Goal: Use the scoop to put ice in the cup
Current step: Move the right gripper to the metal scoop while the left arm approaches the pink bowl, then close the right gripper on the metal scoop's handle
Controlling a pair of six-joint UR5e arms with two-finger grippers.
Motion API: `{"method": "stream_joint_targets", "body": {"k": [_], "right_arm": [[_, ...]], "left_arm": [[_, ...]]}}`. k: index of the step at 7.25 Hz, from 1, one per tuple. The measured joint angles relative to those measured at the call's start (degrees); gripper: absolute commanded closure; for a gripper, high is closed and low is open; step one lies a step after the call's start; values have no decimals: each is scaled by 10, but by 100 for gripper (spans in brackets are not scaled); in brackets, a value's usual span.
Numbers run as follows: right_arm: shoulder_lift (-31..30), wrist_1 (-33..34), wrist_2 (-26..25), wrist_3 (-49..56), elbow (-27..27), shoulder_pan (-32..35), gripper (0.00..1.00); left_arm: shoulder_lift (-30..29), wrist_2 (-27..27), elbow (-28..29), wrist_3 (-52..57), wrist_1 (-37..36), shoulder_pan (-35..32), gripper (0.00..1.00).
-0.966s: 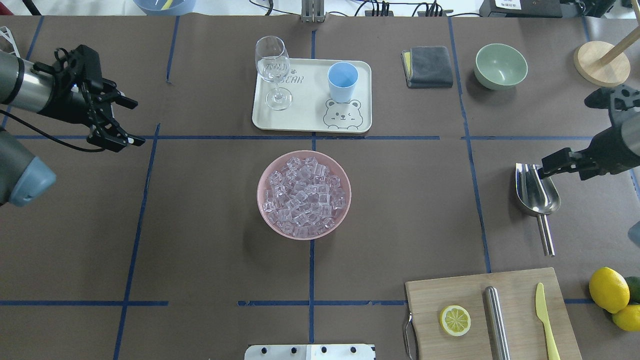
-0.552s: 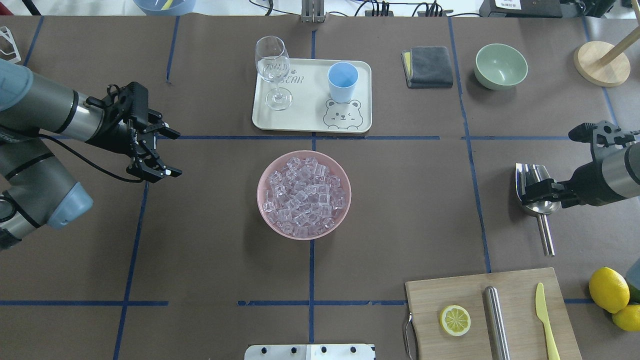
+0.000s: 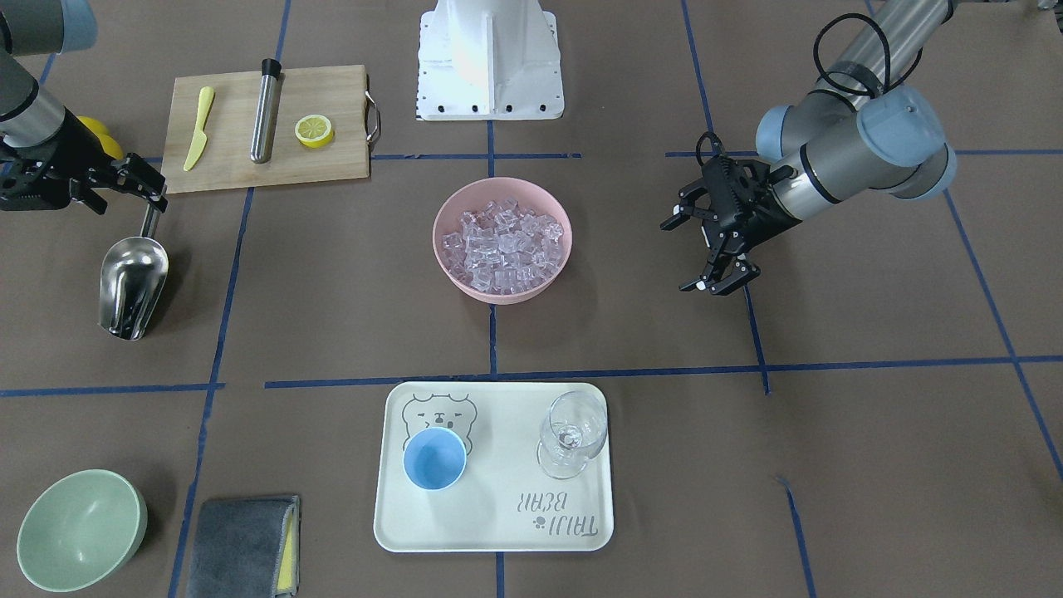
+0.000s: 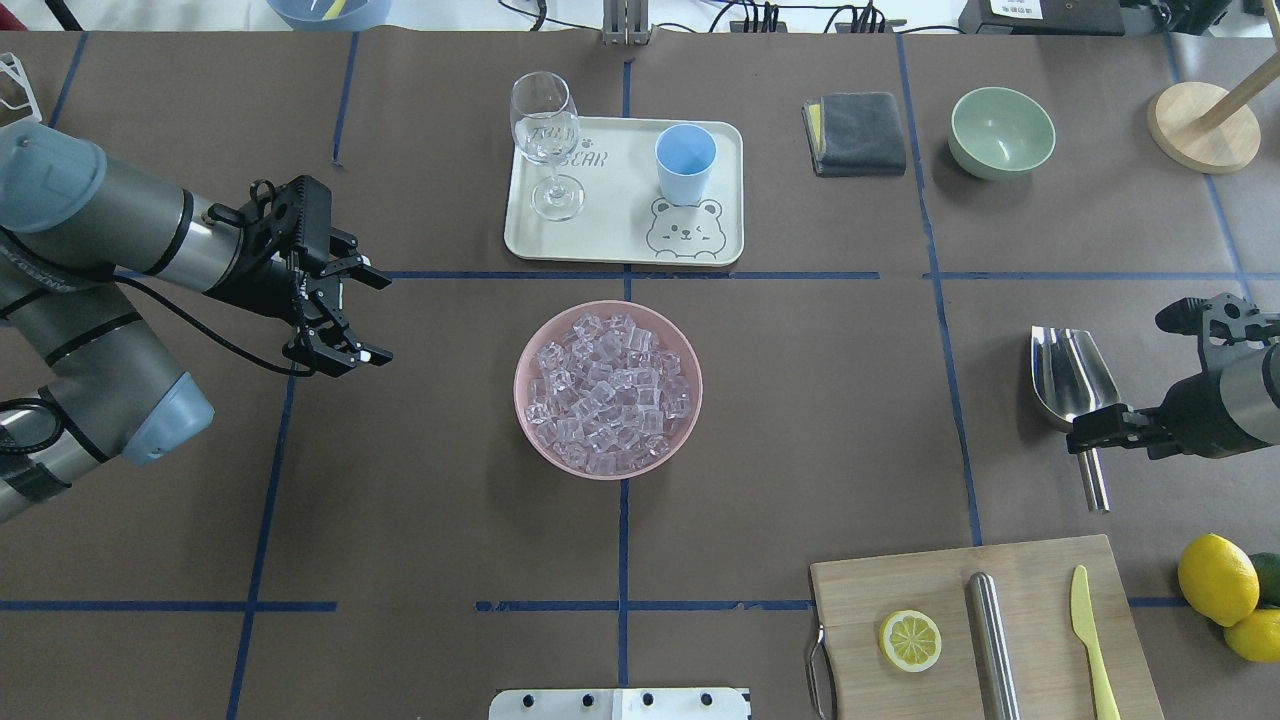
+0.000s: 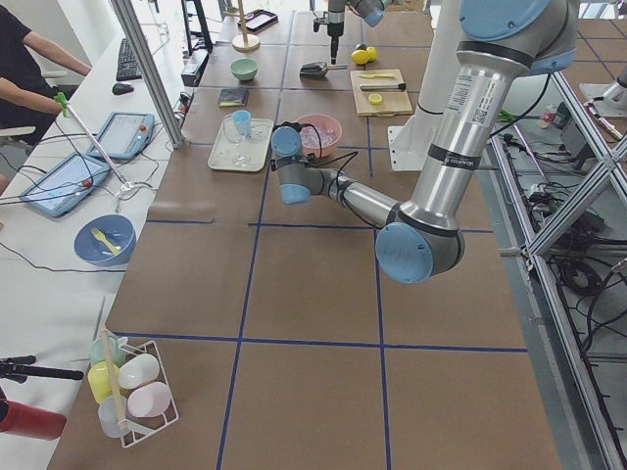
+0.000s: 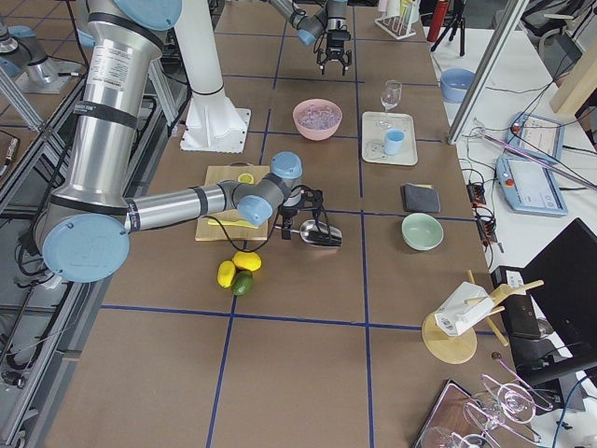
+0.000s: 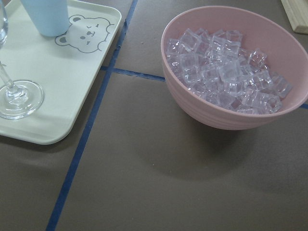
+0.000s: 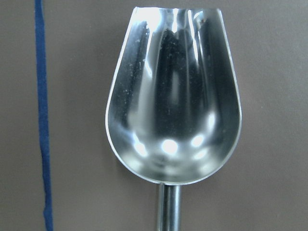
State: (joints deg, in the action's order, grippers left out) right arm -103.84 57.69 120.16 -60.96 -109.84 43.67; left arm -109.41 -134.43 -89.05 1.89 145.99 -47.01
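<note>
Hovering over scoop point(image 4: 1072, 375) handle, right hand point(image 4: 1090, 432) apart, left hand point(image 4: 380, 318) apart near ice point(image 4: 608, 392), tray point(image 4: 610, 245) lettered "BEAR"

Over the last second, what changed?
The left gripper, open, swung in toward the pink bowl of ice. The right gripper slid back from over the scoop trough to its handle, with no grasp visible. The scoop, the ice and the cup have not moved.

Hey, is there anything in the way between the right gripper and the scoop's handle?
Nothing visible. The right gripper is directly over the handle of the scoop, just behind the trough, and no other object lies between them.
</note>
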Motion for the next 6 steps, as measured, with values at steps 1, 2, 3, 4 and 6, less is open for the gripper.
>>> {"method": "stream_joint_targets", "body": {"k": [1,2,3,4,6], "right_arm": [[5,1,-4,-11,7,-7,25],[9,1,-6,-24,13,-12,32],[13,2,-6,-32,19,-18,40],[17,2,-6,-35,24,-21,51],[19,2,-4,-36,24,-20,52]], "left_arm": [[0,1,0,-1,0,1,0],[0,2,0,-3,0,2,0],[0,2,-1,-4,0,3,0],[1,1,-2,-5,0,3,0],[3,1,-2,-7,0,3,0]]}}
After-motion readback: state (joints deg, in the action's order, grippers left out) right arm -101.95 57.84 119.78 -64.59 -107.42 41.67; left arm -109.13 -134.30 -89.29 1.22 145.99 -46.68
